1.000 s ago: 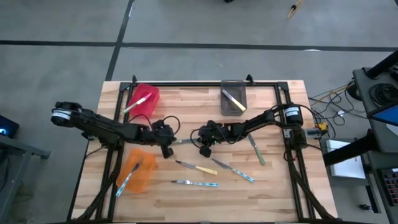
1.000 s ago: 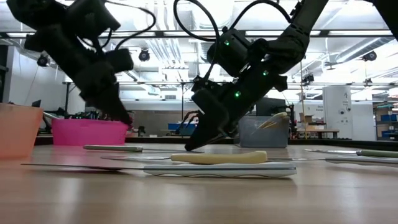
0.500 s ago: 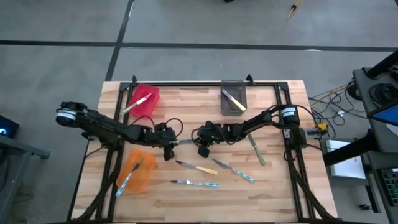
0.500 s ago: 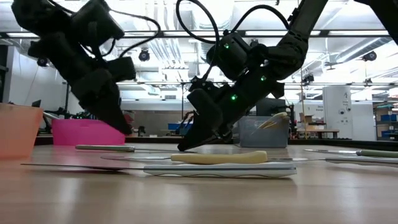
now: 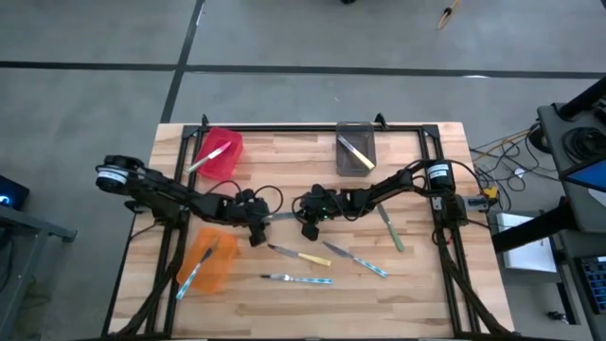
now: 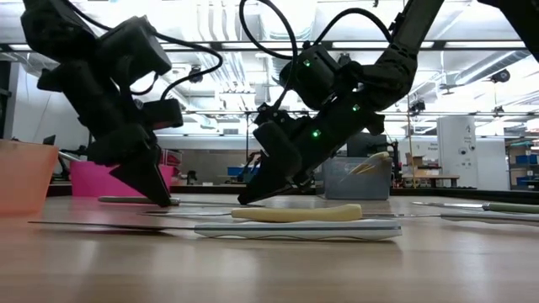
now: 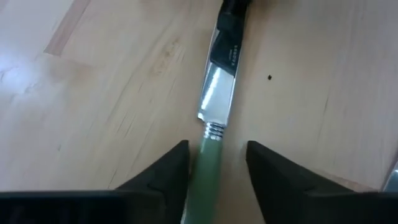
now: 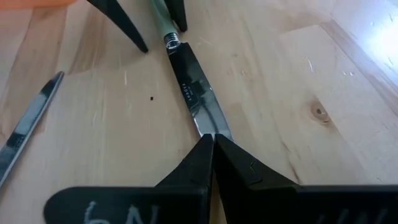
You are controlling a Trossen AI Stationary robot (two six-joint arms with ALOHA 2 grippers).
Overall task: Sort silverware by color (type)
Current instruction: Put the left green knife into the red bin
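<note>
A green-handled knife (image 5: pixel 279 217) of the silverware lies flat on the table's middle, between my two grippers. My left gripper (image 7: pixel 216 145) is open and low over the table. Its fingers stand one on each side of the knife's green handle (image 7: pixel 209 165). My right gripper (image 8: pixel 211 138) is shut, its tip on the far end of the blade (image 8: pixel 194 93). In the low view both grippers slant down to the tabletop, the left gripper (image 6: pixel 158 199) left of the right gripper (image 6: pixel 244 199). My left gripper has one finger (image 7: pixel 174 167) close against the green handle. I cannot tell whether it touches. My right gripper presses its shut fingertips down on the blade's tip end (image 8: pixel 208 129), slanting down from the table's right. The fingers lie along the knife, which stays flat on the wood.
A red bin (image 5: pixel 220 152) stands at the far left, an orange bin (image 5: pixel 208 260) with a blue-handled knife at the near left, and a grey bin (image 5: pixel 355 150) with a yellow-handled knife at the far middle. Loose knives (image 5: pixel 303 256) (image 5: pixel 360 260) (image 5: pixel 298 279) (image 5: pixel 391 230) lie near and right.
My left gripper has opened and come down to the table, its fingers now on either side of the green handle. My right gripper has stayed shut on the blade tip and edged toward the table's left. The knife has slid a little that way.
</note>
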